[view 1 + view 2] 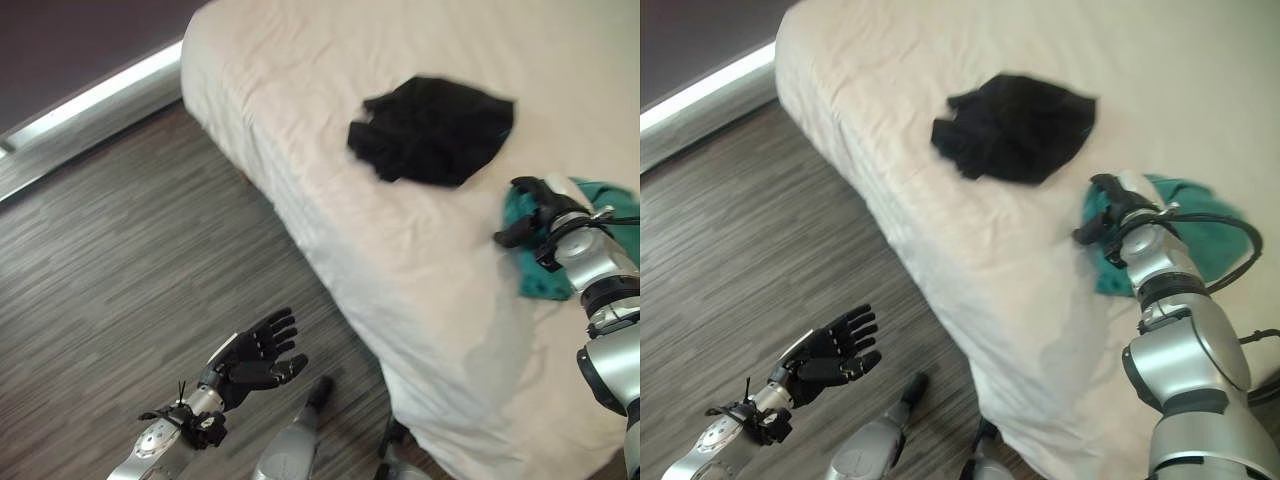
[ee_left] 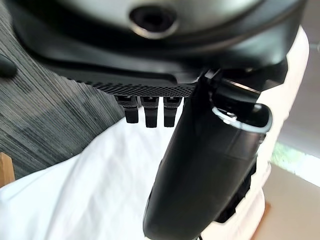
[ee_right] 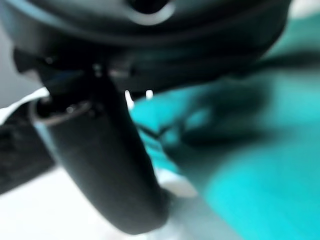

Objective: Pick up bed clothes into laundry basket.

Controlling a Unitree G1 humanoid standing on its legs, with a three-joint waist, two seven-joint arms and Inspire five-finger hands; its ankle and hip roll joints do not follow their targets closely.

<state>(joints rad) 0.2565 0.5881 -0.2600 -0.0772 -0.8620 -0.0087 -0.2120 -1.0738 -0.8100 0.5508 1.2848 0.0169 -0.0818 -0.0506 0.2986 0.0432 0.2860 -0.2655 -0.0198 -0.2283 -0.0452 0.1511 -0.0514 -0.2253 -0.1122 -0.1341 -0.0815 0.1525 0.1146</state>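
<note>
A black garment (image 1: 432,130) lies crumpled on the cream bed (image 1: 400,250), near its middle. To its right, close to the bed's near edge, lies a teal garment (image 1: 1205,235). My right hand (image 1: 1112,205) rests on the teal garment's left part, with the thumb (image 1: 1086,232) sticking out toward the bed's edge. In the right wrist view the teal cloth (image 3: 250,165) lies right under the hand. My left hand (image 1: 255,355) hangs open over the floor, left of the bed, with straight fingers (image 2: 150,112) and nothing in it.
Dark wood-grain floor (image 1: 120,250) spreads to the left of the bed. A pale strip (image 1: 90,100) runs along the foot of the far wall. The bed's side drops to the floor between my two hands.
</note>
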